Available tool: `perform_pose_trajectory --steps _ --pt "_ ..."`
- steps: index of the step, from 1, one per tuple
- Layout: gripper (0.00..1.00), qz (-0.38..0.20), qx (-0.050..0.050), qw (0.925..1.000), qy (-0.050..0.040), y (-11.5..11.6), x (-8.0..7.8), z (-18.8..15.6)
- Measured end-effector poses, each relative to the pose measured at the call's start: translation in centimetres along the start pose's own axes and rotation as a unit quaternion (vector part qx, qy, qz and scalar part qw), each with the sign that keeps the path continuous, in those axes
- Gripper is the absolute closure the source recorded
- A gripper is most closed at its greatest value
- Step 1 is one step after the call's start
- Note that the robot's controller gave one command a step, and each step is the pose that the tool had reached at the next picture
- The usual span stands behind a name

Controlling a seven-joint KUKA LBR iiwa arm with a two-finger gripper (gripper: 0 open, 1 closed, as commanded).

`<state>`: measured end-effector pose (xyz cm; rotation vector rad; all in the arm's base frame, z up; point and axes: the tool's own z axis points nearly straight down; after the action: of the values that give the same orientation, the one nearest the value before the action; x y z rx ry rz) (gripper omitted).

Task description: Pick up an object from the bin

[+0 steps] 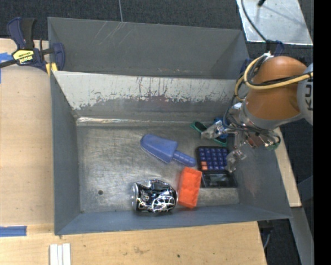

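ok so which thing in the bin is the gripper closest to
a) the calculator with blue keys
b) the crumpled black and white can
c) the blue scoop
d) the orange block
a: the gripper hangs at the bin's right end, over the calculator's upper right edge, while the blue scoop, orange block and crumpled can lie farther left.

floor: dark charcoal floor [154,1], carpet-like, beyond the far side of the bin [63,148] and again at lower right | furniture: tan tabletop [22,148], flat, showing left of the bin, along its near edge and at right | upper right: pale grey slab [281,15] against the floor | light: even, soft, faint shadows
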<state>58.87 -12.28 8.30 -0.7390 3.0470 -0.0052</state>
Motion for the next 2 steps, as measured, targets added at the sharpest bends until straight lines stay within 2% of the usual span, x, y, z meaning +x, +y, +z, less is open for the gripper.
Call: perform_pose_trajectory --steps 1,2 --pt "1.0 -0.035 -0.004 0.9994 -0.0062 -1.73 2.11 0.55" --pt "1.0 -0.035 -0.004 0.9994 -0.0062 -1.73 2.11 0.56"
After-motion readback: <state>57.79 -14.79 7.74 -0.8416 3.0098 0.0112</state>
